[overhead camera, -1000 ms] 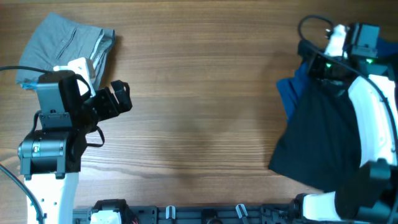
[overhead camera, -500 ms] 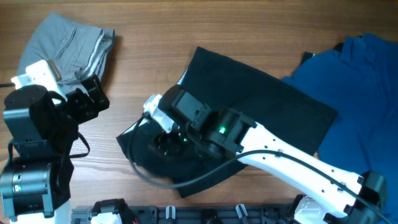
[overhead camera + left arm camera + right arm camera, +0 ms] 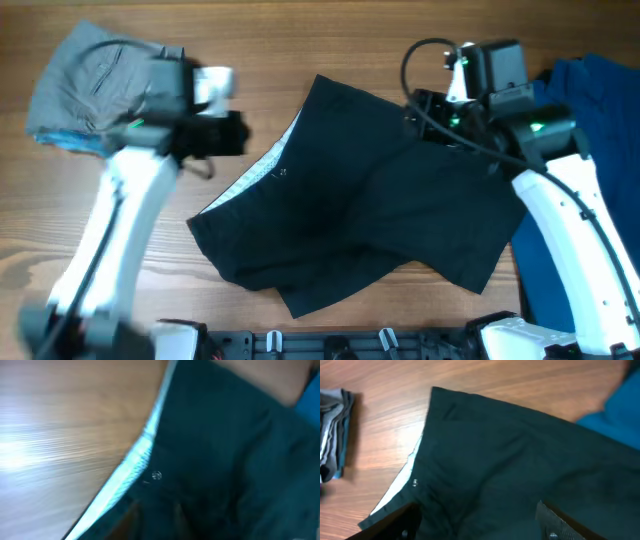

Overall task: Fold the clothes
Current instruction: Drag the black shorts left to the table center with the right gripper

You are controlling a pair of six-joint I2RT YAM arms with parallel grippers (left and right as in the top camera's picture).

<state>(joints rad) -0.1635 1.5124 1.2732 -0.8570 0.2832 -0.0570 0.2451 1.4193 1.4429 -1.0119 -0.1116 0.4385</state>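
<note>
The black shorts (image 3: 380, 210) lie spread across the middle of the table, their white waistband (image 3: 262, 165) turned up along the left edge. My left gripper (image 3: 228, 135) is short of that left edge, still well above the table. The left wrist view is blurred, and its fingers are only dark smears over the shorts (image 3: 225, 460). My right gripper (image 3: 477, 522) hovers open over the shorts (image 3: 510, 445) near their far right corner (image 3: 425, 115), with nothing between the fingers. A grey folded garment (image 3: 90, 90) lies far left and a blue shirt (image 3: 595, 110) far right.
The blue shirt runs down the right edge of the table under my right arm (image 3: 570, 210). My left arm (image 3: 120, 230) stretches diagonally over the left part of the wooden table (image 3: 260, 50). The grey garment (image 3: 332, 435) also shows in the right wrist view.
The shorts came from the right side to the middle and now lie spread out. My right gripper let go, opened and drew back to the right. My left arm reached in toward the waistband.
</note>
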